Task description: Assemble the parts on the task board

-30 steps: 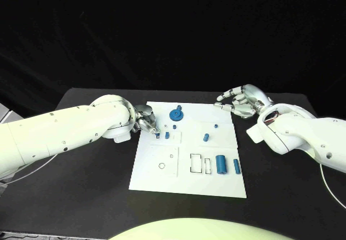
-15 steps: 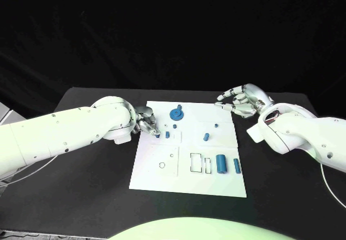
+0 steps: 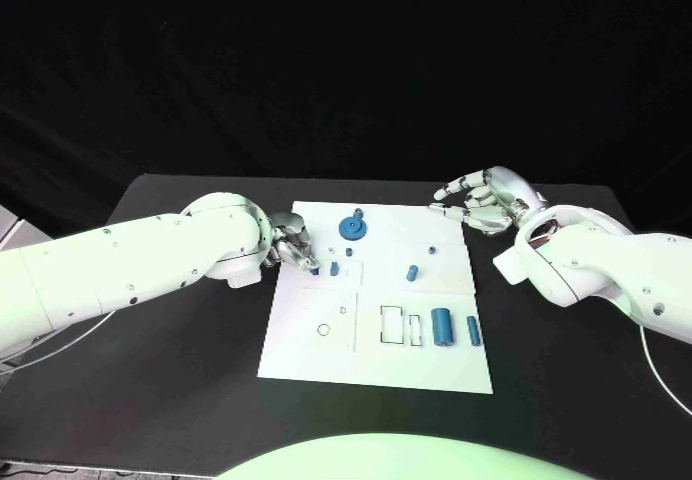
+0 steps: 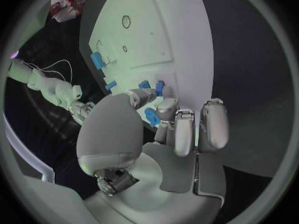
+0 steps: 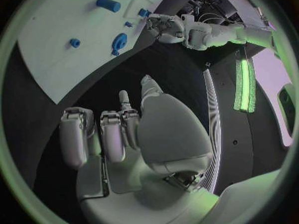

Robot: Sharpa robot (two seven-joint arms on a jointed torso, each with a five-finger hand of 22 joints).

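Where slots gape, white task board (image 3: 378, 350), blue parts (image 3: 441, 327)

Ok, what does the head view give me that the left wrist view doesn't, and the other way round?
Head view adds: the whole task board in outline, the blue gear near its far edge, and the right hand hovering empty off the far right corner. Left wrist view adds: a close look at the left hand, fingertips around a small blue part; whether they grip it is unclear. Both: the board, the left hand, the large blue cylinder.
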